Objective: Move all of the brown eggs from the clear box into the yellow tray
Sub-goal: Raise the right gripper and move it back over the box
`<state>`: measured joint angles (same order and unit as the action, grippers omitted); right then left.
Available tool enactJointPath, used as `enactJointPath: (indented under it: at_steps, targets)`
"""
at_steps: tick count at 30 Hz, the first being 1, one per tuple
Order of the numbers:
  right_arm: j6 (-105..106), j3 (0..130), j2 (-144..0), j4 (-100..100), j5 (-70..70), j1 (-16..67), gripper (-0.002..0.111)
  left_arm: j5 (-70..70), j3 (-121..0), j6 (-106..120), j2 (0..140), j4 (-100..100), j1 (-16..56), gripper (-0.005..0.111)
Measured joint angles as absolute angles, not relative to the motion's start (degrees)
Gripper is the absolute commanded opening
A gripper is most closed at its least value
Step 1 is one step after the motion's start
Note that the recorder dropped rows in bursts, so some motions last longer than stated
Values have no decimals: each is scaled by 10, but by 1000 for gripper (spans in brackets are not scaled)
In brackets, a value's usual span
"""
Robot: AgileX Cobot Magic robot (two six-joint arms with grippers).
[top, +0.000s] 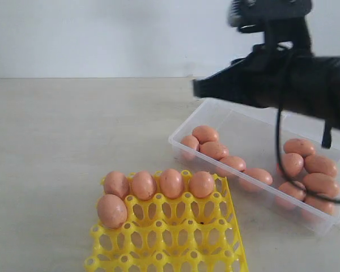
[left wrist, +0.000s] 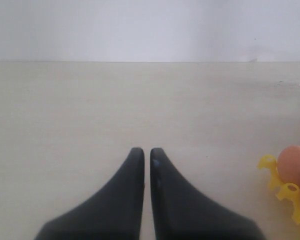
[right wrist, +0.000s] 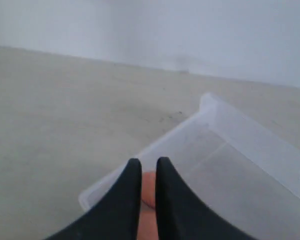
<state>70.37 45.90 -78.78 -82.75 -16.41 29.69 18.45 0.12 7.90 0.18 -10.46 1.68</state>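
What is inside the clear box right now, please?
Loose brown eggs lie in the clear box in two clusters; the right arm hides its far corner, so any eggs there cannot be seen.

yellow tray [top: 157, 228] cut off at bottom edge; brown egg [right wrist: 148, 192] mostly hidden behind right fingers [right wrist: 122, 205]; right arm [top: 283, 79] blurred

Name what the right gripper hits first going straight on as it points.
Likely the clear box's wall just beyond the right gripper; a brown egg shows lower, but depth is unclear.
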Motion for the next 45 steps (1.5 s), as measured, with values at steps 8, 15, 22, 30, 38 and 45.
enactJointPath:
  at_steps: [8, 15, 22, 30, 38, 45]
  targets:
    - [890, 518, -861, -975, 97, 41, 14, 184, 1, 79, 2, -105, 17, 4]
    - [1061, 511, -945, -871, -37, 35, 0, 184, 1, 79, 2, -105, 17, 4]
    - [885, 512, -953, -785, -497, 24, 0, 184, 1, 79, 2, -105, 17, 4]
    - [293, 513, -892, -441, -567, -7, 0, 184, 1, 79, 2, -105, 17, 4]
    - [-405, 518, -845, 571, -197, 9, 0, 184, 1, 79, 2, -105, 17, 4]
    - [-742, 506, -879, 818, -13, 38, 0, 184, 1, 79, 2, -105, 17, 4]
